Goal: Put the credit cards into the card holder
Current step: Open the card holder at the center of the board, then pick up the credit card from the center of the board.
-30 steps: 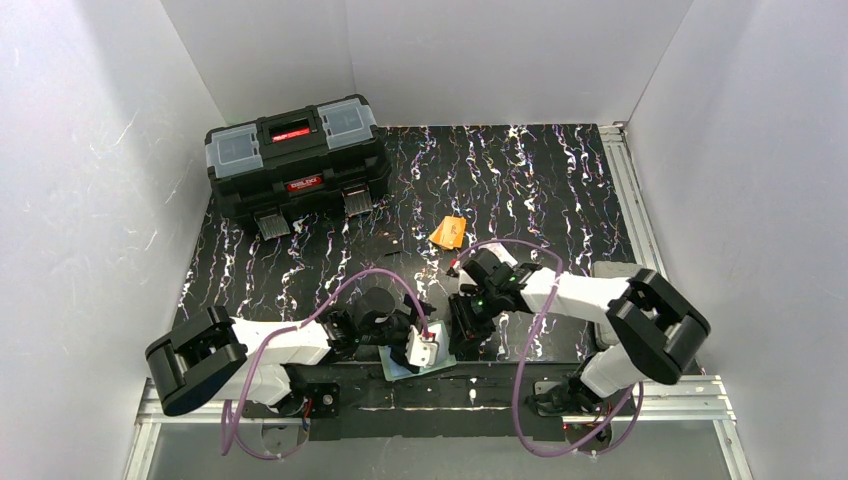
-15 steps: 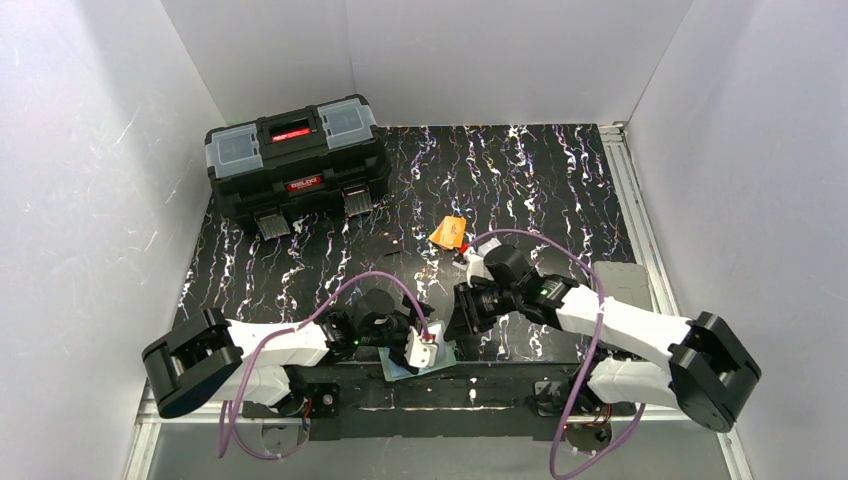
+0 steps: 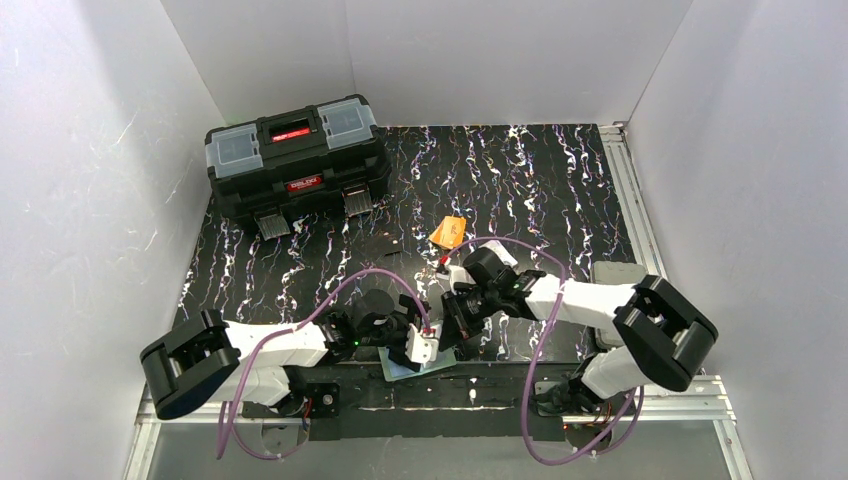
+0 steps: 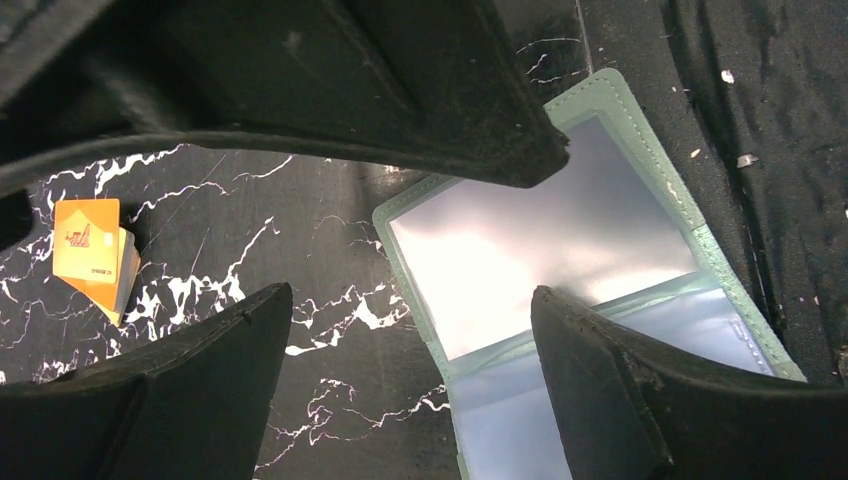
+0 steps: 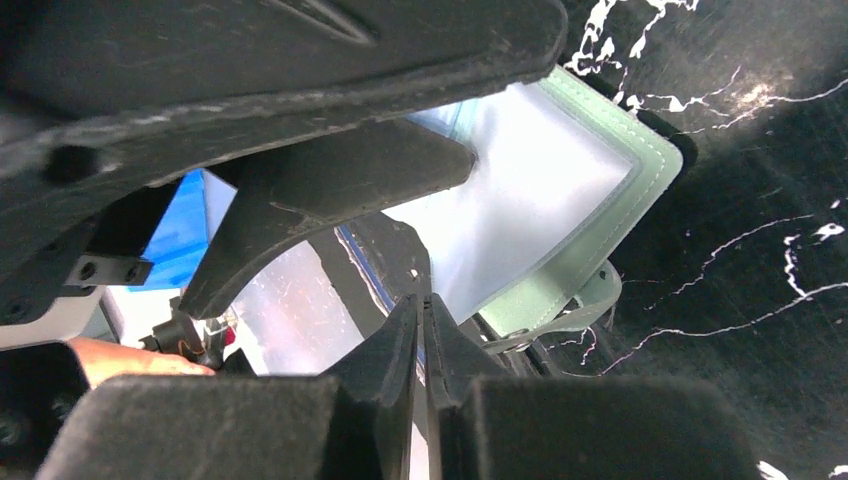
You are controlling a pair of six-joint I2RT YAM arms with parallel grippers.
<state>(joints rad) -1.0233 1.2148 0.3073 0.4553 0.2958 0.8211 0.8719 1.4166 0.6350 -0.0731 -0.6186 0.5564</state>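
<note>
The mint-green card holder lies open at the table's near edge, its clear sleeves showing. My left gripper hovers open just above its left edge, with nothing between the fingers. From the right, my right gripper comes in shut, tips at the edge of a clear sleeve above the green cover. I see nothing between its pads. In the top view the two grippers nearly touch. The orange credit card lies farther back on the table, with another card's edge beneath it.
A big black toolbox stands at the back left. White walls close in three sides, and an aluminium rail runs along the right. Purple cables loop over both arms. The holder's snap tab hangs off its right side.
My right gripper has swung left over the card holder, and its jaws have closed after briefly widening. The left gripper has hardly moved and stays open.
</note>
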